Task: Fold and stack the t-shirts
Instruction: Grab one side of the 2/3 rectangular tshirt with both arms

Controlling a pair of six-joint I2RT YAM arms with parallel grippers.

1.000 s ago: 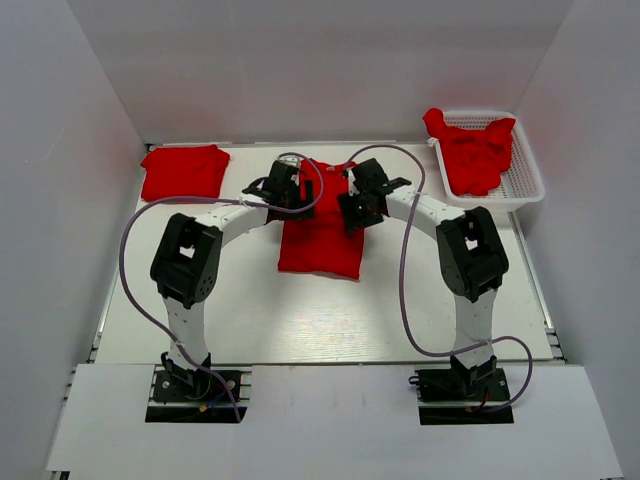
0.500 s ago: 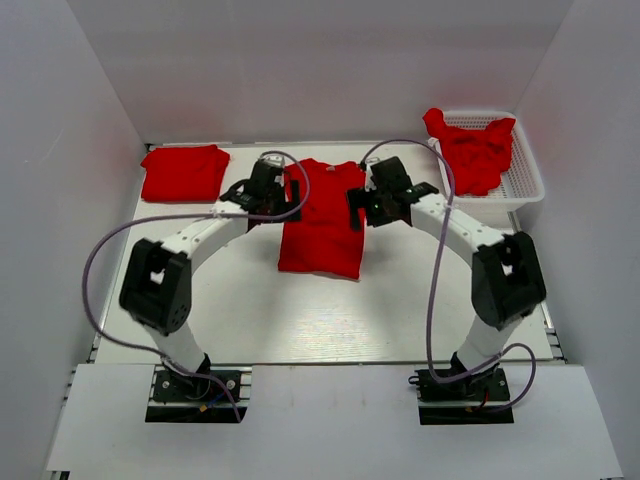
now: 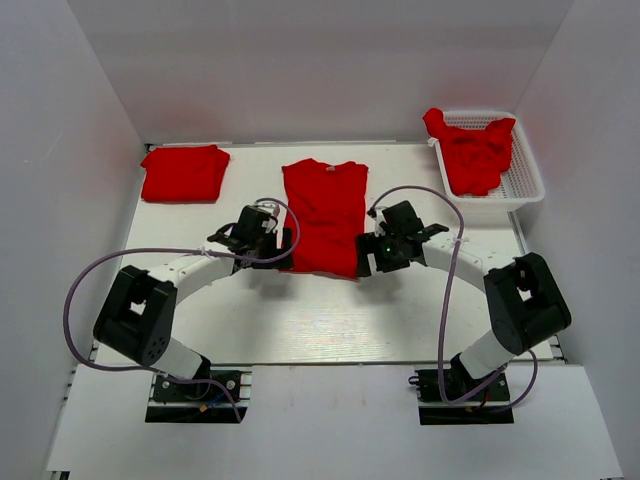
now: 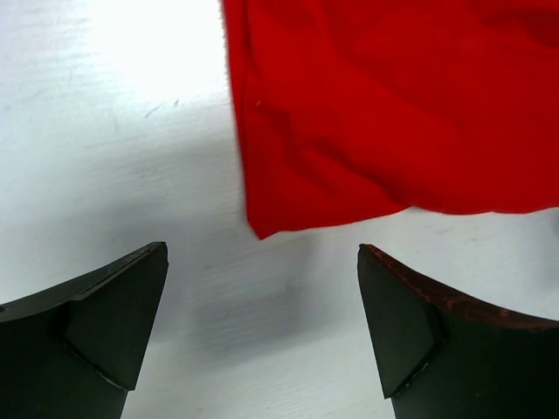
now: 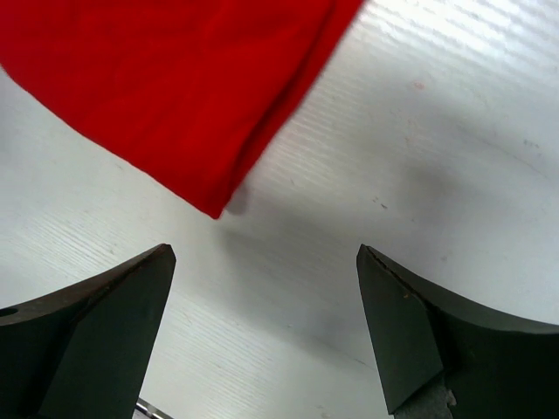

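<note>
Both left hand (image 4: 262, 262) and right hand (image 5: 264, 260) gape, apparently short of t-shirt (image 4: 393, 105).

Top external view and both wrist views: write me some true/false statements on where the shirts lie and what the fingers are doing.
1. The left gripper and right gripper both have open fingers that grip nothing. True.
2. The middle t-shirt is bunched into a ball. False: it lies flat, collar at the far end.
3. A folded t-shirt lies at the far left of the table. True.
4. The white basket is empty. False: it holds crumpled t-shirts, some fabric hanging over its rim.
5. Both grippers are at the middle t-shirt's collar. False: each is at a near hem corner.
</note>
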